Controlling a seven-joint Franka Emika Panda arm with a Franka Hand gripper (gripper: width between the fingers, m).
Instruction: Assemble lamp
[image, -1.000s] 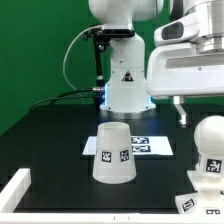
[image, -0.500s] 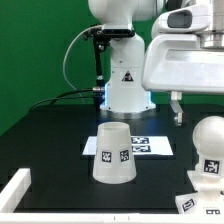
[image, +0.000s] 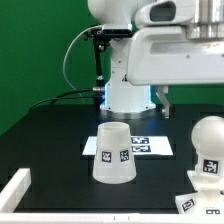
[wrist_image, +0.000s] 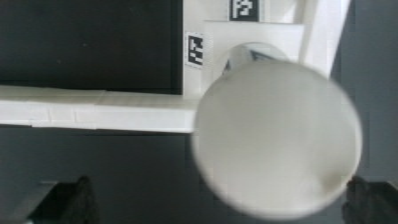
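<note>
Exterior view: shade (image: 111, 152) lower centre on black tabletop (image: 50, 140); matte white truncated cone, tagged. Bulb (image: 208, 143) lower right; smooth round head.

Wrist view: bulb (wrist_image: 267, 135) head blurred, close beneath. Fingers (wrist_image: 57, 200) spread, pinching nothing.

Handling, judged: light, rigid plastic; round head likely slippery, so grip narrower stem.

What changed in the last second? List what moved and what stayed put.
The glossy white robot arm swung toward the exterior view's left, carrying its gripper along; nothing was grasped or released. The matte white truncated-cone shade, round-headed bulb, square-footed base and marker board stayed put.
</note>
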